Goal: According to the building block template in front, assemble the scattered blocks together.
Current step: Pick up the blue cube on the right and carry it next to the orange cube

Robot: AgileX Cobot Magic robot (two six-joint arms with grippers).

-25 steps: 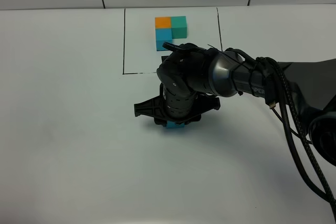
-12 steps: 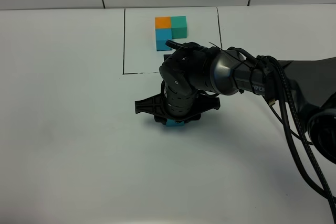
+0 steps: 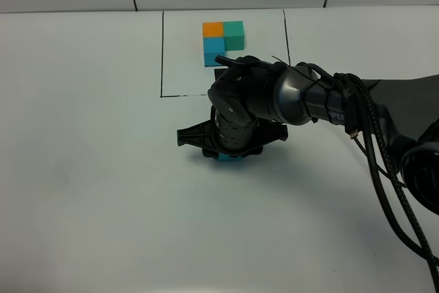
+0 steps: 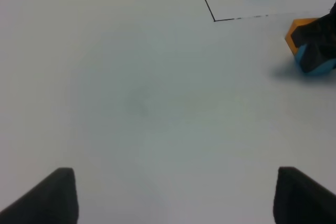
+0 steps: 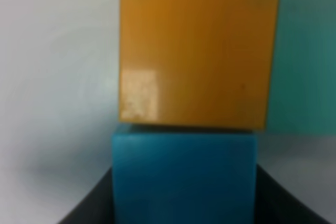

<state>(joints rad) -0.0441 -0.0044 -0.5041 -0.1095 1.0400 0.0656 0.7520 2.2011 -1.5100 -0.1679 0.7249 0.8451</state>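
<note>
The building block template [image 3: 223,38] is an orange, teal-green and blue L at the far middle, inside a black drawn frame. My right gripper [image 3: 230,154] points down in front of the frame and covers the scattered blocks. Only an edge of the sky-blue cube [image 3: 232,162] shows beneath it. In the right wrist view the gripper [image 5: 184,203] is shut on the sky-blue cube [image 5: 184,177], which touches the orange cube [image 5: 197,51]. The teal-green cube [image 5: 305,61] sits against the orange one's side. My left gripper [image 4: 176,203] is open and empty over bare table.
The white table [image 3: 89,190] fills the view. The black frame line [image 3: 162,53] lies just beyond the right gripper. The right arm and its cables [image 3: 370,128] cross the right side. In the left wrist view the orange cube [image 4: 299,27] and blue cube [image 4: 315,65] show far off.
The right gripper has shifted slightly toward the template with the sky-blue cube in it. The left gripper shows no movement.
</note>
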